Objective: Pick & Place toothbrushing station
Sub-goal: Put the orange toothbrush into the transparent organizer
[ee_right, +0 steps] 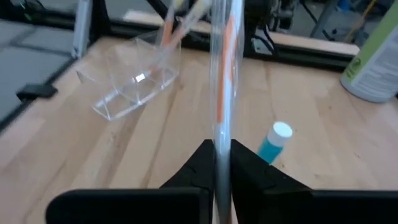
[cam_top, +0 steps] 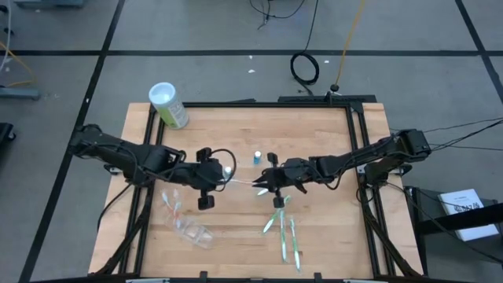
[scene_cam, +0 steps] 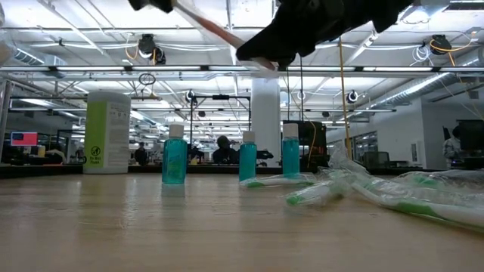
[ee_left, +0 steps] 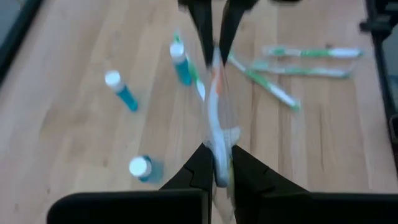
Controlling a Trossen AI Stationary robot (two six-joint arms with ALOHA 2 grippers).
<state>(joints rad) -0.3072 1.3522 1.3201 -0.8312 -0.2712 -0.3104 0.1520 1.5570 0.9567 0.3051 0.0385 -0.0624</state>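
Nearest in the low view, wrapped green brushes [scene_cam: 378, 193] are seen lying flat on the wooden table [scene_cam: 151, 234], with three blue tubes [scene_cam: 174, 155] standing upright just behind them. From above, one tube [cam_top: 257, 156] is seen between the two claws and slightly beyond them. A green canister [cam_top: 169, 104] with a white lid is placed at the far left corner, well apart from the rest. A clear holder [cam_top: 192, 232] lies on its side near the front edge on the left, and two orange-accented brushes rest in it.

An orange brush [cam_top: 245, 182] is held above the table at mid-table, gripped at both ends. The left claw [cam_top: 222, 178] is closed tightly on one end, and the right claw [cam_top: 263, 185] is closed tightly on the other. The brush's long axis runs left to right across the table, from one claw to the other, sloping down towards the right one. In the left wrist view the brush [ee_left: 216, 118] is seen stretching straight from that arm's fingers [ee_left: 202, 168] to the other claw.

The table is of pale wood strips in a black frame. Beyond it, a grey floor with dark lines and cables is seen from above. A large hall with ceiling lights, a white column and seated people far back shows in the low view.
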